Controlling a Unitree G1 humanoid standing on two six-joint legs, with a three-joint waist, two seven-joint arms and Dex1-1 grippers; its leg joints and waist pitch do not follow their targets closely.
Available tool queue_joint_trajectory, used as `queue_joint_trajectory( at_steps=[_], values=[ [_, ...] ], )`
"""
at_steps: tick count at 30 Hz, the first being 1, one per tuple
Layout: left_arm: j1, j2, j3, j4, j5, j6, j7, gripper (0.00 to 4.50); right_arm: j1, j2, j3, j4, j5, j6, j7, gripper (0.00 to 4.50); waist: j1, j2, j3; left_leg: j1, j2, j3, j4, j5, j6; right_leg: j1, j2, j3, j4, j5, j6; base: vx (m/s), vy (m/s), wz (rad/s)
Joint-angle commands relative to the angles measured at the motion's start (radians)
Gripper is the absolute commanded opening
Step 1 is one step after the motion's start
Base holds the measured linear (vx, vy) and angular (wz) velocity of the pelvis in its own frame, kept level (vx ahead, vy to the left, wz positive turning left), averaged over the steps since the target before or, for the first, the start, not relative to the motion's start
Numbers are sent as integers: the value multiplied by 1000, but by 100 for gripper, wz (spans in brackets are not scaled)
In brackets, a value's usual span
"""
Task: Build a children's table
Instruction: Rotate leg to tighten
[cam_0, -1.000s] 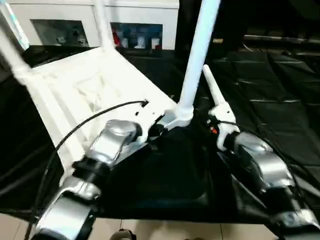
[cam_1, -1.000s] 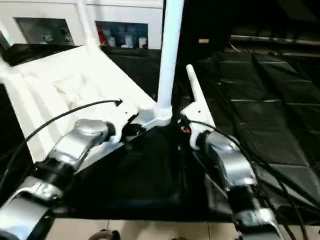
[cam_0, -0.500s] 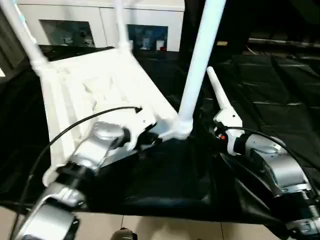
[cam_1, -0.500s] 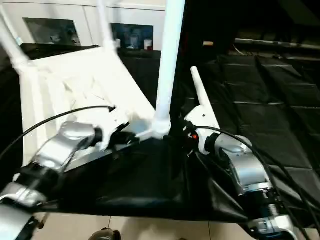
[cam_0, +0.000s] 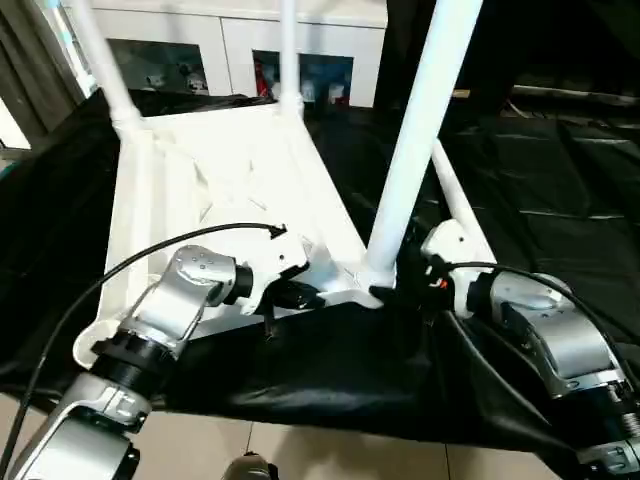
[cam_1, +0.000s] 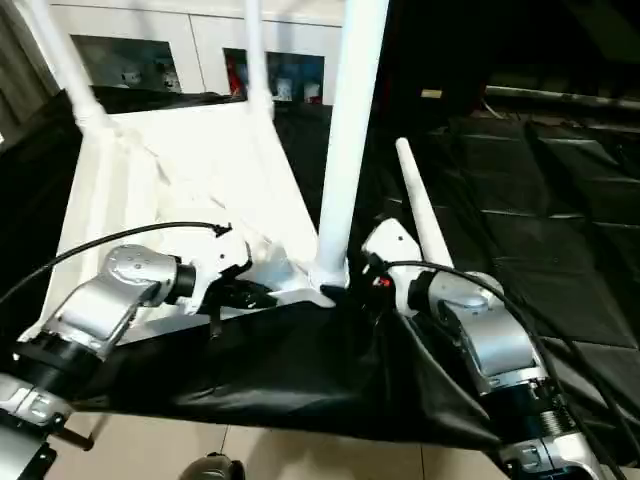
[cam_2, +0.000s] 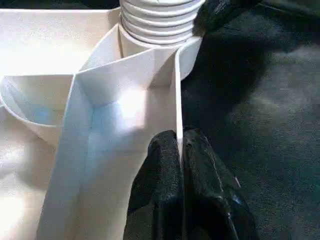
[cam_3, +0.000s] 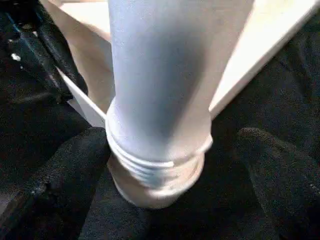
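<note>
black sheeting (cam_0: 520, 180) is carrying the upturned children's table (cam_0: 230, 170), three legs (cam_0: 425, 120) standing socketed, the fourth (cam_1: 425, 225) lying loose; left end effector (cam_2: 180, 150) is pinching its near-corner rib, right end effector (cam_3: 160, 165) is straddling the near leg, spread.

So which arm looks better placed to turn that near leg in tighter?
Probably the right: the right gripper stands open around the near leg, while the left gripper is shut on the tabletop rim, steadying it.

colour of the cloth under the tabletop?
Black. The cloth shows best in the left eye view, under the white tabletop.
</note>
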Motion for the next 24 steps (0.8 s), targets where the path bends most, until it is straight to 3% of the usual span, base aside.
queue_joint_trajectory(
  at_steps=[1, 9, 16, 24],
  values=[
    [-3, -13, -25, -72, -41, -13, -66, 0, -11, 3, 6, 13, 4, -14, 3, 448, -6, -9, -80, 19, 45, -11, -63, -121, 46, 58, -72, 62, -76, -55, -214, 0, 0, 0],
    [7, -13, -38, -85, -35, -13, -69, 0, -29, 12, 21, 49, -12, -48, 9, 431, -8, -13, -84, 16, 41, -10, -58, -85, 60, 60, -69, 61, -69, -7, -218, 0, 0, 0],
    [7, -10, -38, -83, -25, -13, -58, 0, -35, 16, 26, 70, -12, -67, 24, 354, -10, -13, -84, 16, 41, -10, -58, -90, 65, 59, -69, 60, -70, -13, -220, 0, 0, 0],
    [6, -6, -39, -80, -24, -12, -59, 0, -34, 19, 29, 83, -9, -84, 27, 297, -11, -11, -85, 16, 41, -11, -57, -88, 65, 60, -67, 59, -67, -2, -225, 0, 0, 0]
  ],
)
